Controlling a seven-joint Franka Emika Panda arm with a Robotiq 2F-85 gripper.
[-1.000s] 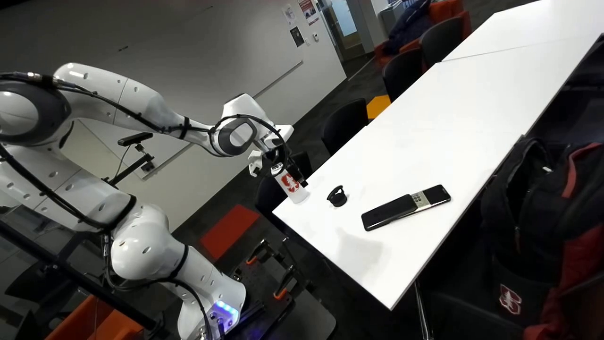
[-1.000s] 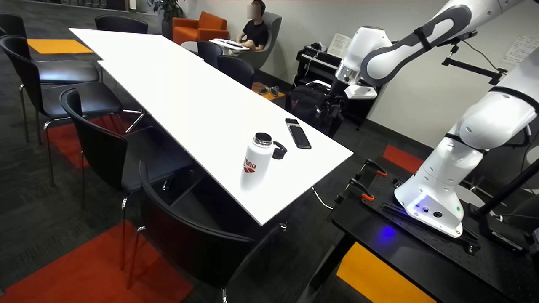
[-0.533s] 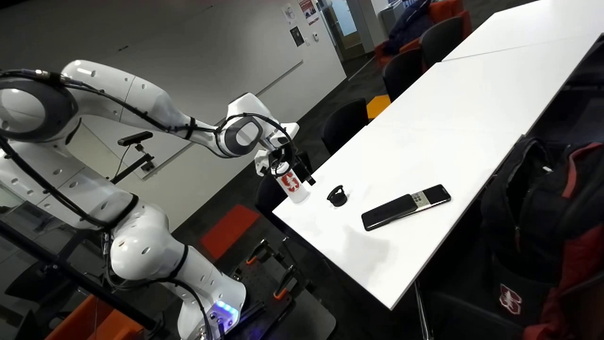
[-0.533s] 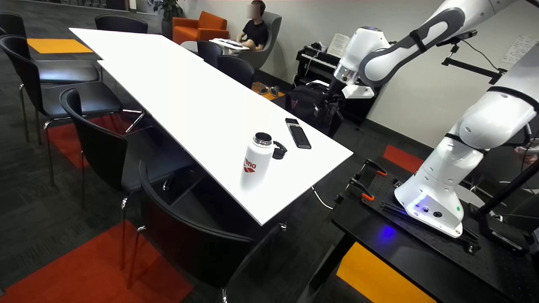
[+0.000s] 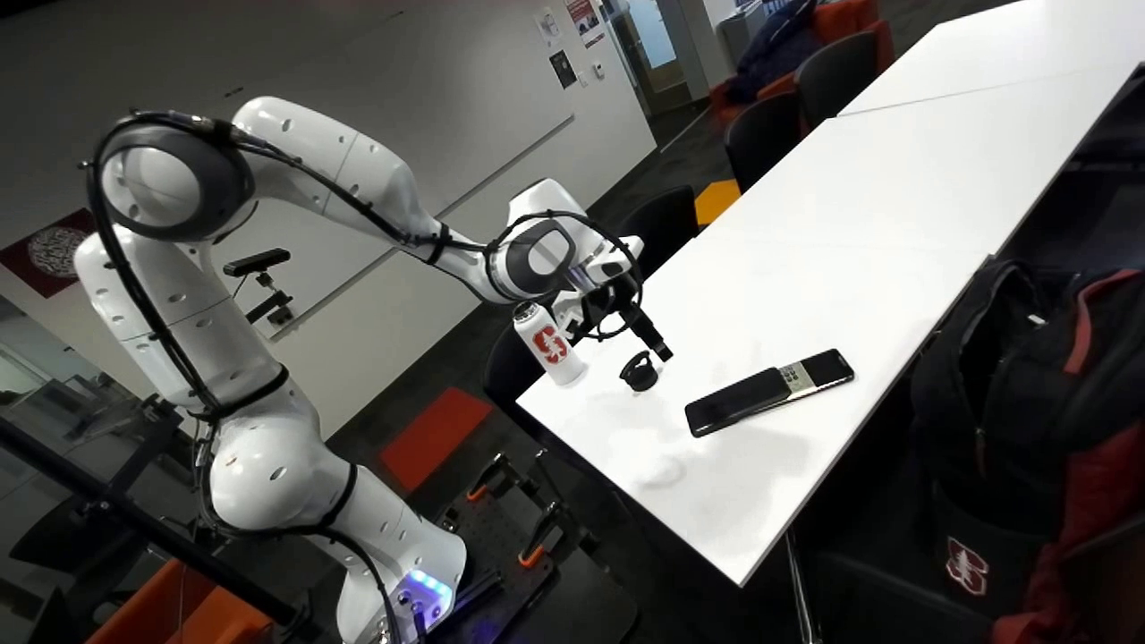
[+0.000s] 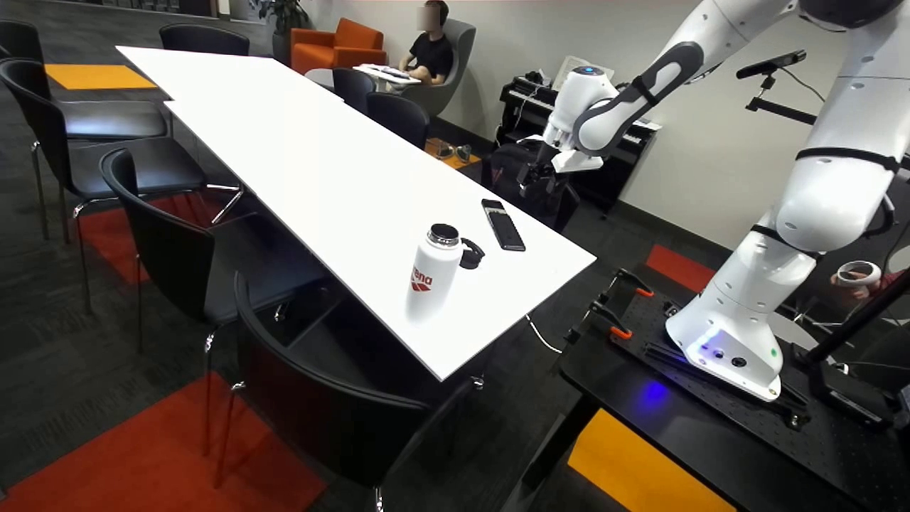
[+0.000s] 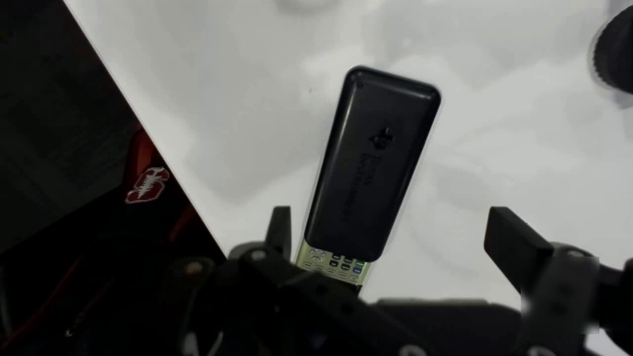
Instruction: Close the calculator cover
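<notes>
Gripper (image 7: 393, 232), spread wide, has shifted nearer the calculator (image 5: 798, 379), whose cover (image 7: 371, 165) is unmoved.

Calculator (image 7: 328, 266): one
Cover (image 7: 372, 165): one
Gripper (image 7: 393, 230): one
Gripper fingers (image 7: 517, 242): two
Robot arm (image 5: 358, 170): one
White bottle (image 6: 434, 274): one
Black round object (image 5: 639, 374): one
Orange-tipped clamps (image 6: 621, 332): two
Backpack (image 5: 1006, 402): one
Piano (image 6: 530, 107): one
Black chairs (image 6: 158, 231) in an exterior view: at least seven, total unclear

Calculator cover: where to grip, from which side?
I'd grip the cover across its narrow width, one jaw per long side, coming straight down. It lies flat, long and narrow, with both long edges showing in the wrist view, and the open gripper looks wide enough to straddle it. Lengthwise seems worse: the calculator keypad sits at one end.
</notes>
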